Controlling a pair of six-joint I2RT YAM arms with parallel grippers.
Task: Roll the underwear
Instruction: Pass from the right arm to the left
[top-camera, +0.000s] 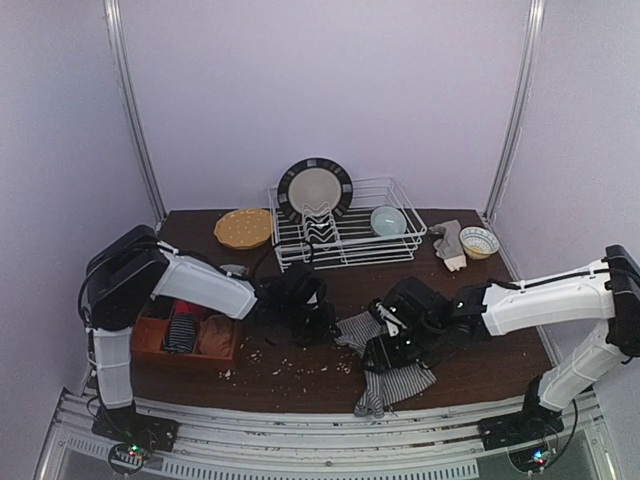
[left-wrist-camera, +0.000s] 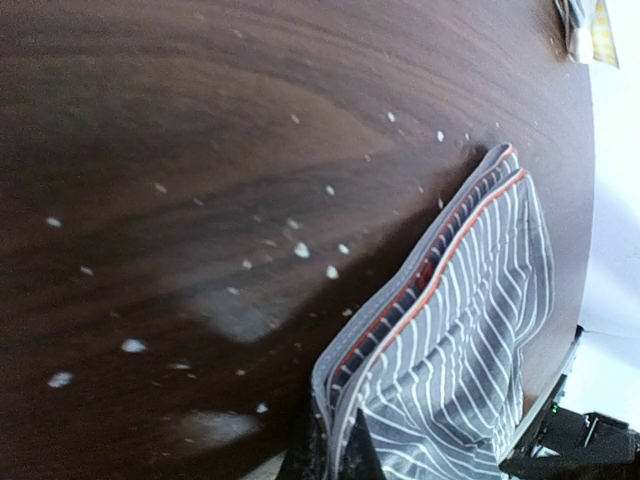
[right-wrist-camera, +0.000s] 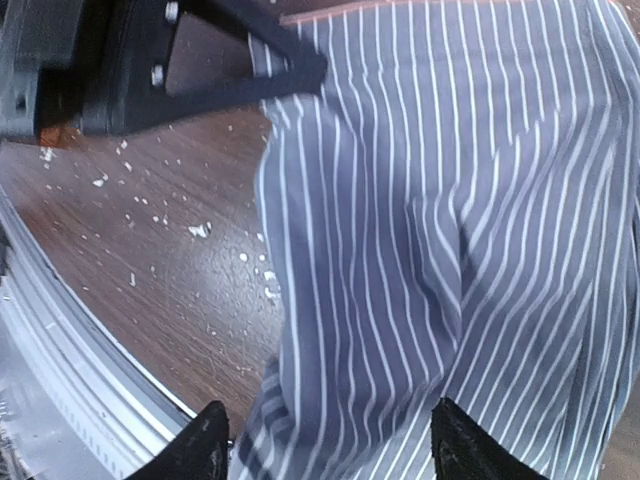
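The dark underwear with fine white stripes (top-camera: 392, 382) lies on the brown table near the front edge, its lower end reaching past the edge. My left gripper (top-camera: 328, 325) is shut on its grey, orange-trimmed waistband at the left corner; in the left wrist view the underwear (left-wrist-camera: 450, 350) runs up and to the right from the pinching left gripper (left-wrist-camera: 335, 455). My right gripper (top-camera: 385, 352) hovers just over the cloth. Its black fingertips (right-wrist-camera: 205, 445) stand wide apart around the striped underwear (right-wrist-camera: 420, 250) without holding it. The right gripper (right-wrist-camera: 335, 445) is open.
An orange-brown box (top-camera: 148, 342) at the left holds other rolled garments (top-camera: 183, 328). A wire dish rack (top-camera: 345, 238) with a plate (top-camera: 314, 188) and bowl (top-camera: 388, 221) stands behind. A yellow dish (top-camera: 243, 228) and a small bowl (top-camera: 479, 241) flank it. White crumbs (top-camera: 290, 368) dot the table.
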